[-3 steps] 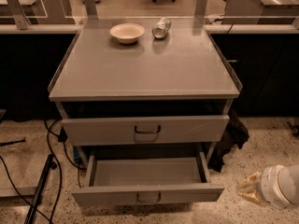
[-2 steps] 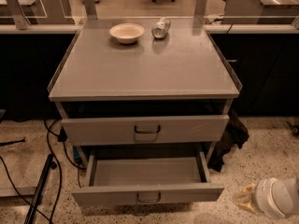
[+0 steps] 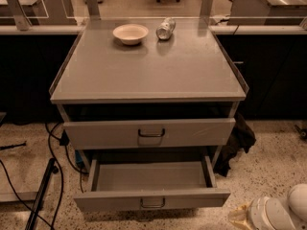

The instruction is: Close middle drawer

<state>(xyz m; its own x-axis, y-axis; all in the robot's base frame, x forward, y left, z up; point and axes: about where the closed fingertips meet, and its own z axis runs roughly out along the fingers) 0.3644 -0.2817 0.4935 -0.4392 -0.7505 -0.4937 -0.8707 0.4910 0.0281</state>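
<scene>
The middle drawer (image 3: 151, 199) is a grey, shallow tray pulled far out of the cabinet, with a small dark pull at the centre of its flat front. Its inside looks empty. Above it, the taller drawer (image 3: 148, 133) with a pale diagonal scratch stands slightly out. The lowest drawer is hidden beneath the open one. My gripper (image 3: 241, 217) is at the bottom right corner, low near the floor. It is to the right of the middle drawer's front and apart from it, on the end of the white arm (image 3: 276, 213).
On the cabinet top (image 3: 148, 71) are a pale bowl (image 3: 130, 33) and a can lying on its side (image 3: 166, 28). Black cables (image 3: 53, 152) and a dark bar (image 3: 41, 195) lie on the speckled floor to the left. A dark cloth (image 3: 237, 143) hangs at the cabinet's right.
My arm and gripper have sunk lower in the bottom right corner and shifted slightly left. The drawers, bowl and can have not moved.
</scene>
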